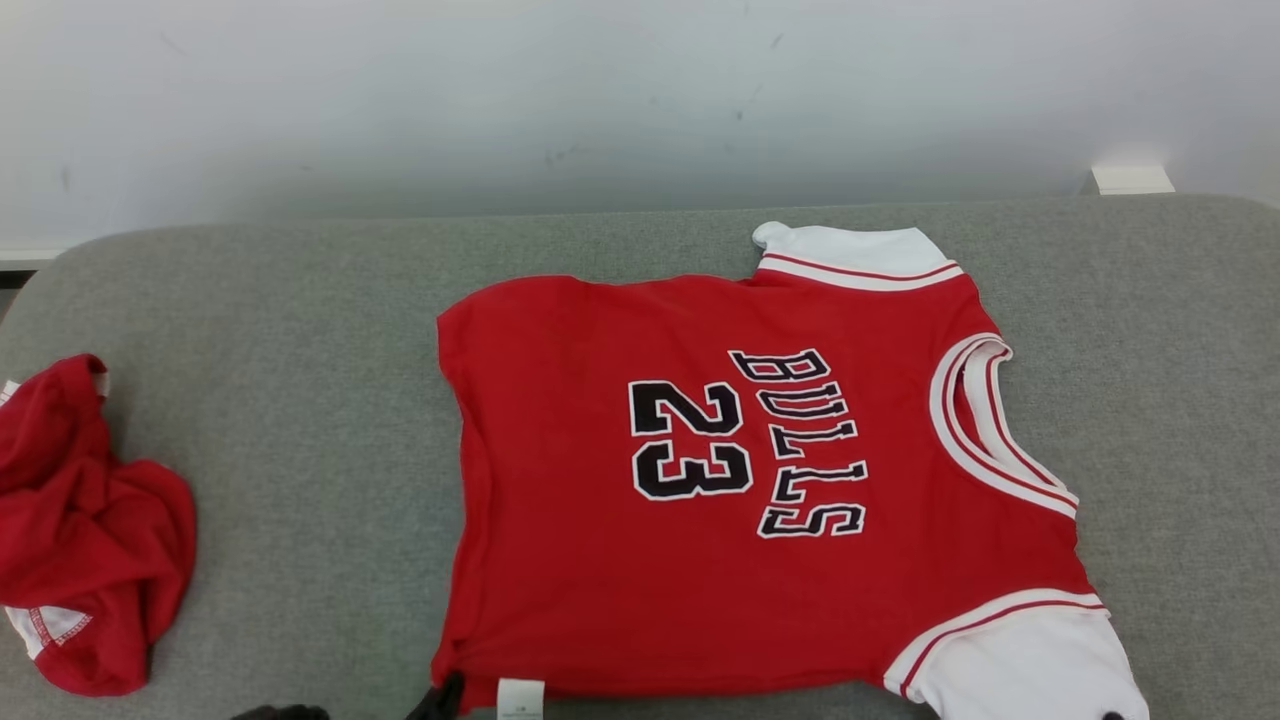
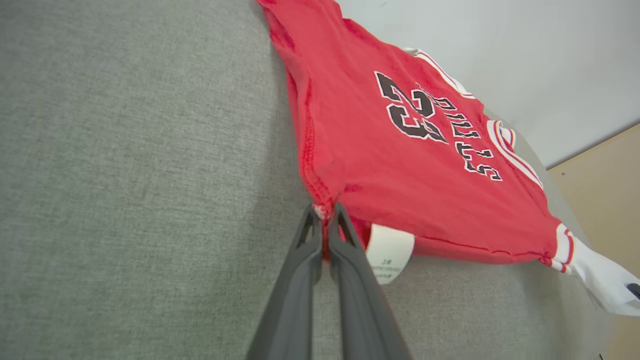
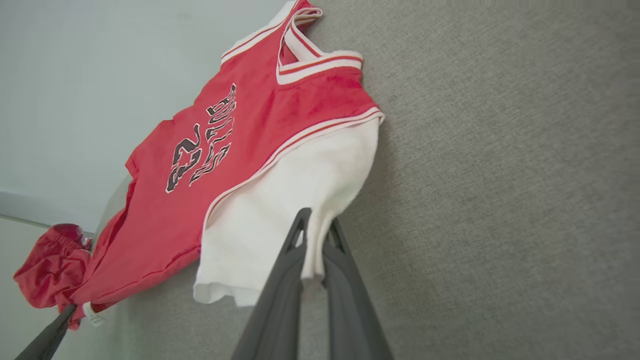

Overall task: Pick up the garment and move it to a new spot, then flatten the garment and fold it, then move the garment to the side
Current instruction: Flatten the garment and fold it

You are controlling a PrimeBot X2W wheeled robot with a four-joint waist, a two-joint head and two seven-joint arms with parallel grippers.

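Observation:
The garment is a red jersey with "BULLS 23" in black and white sleeves, spread flat on the grey padded surface, neck to the right. My left gripper is shut on the garment's near hem corner, beside a white tag; its dark tip shows at the bottom edge. My right gripper is shut on the edge of the near white sleeve, which lifts slightly off the surface.
A crumpled red garment lies at the surface's left edge. A pale wall runs behind, with a small white block at the back right. Bare grey surface lies between the two garments and right of the jersey.

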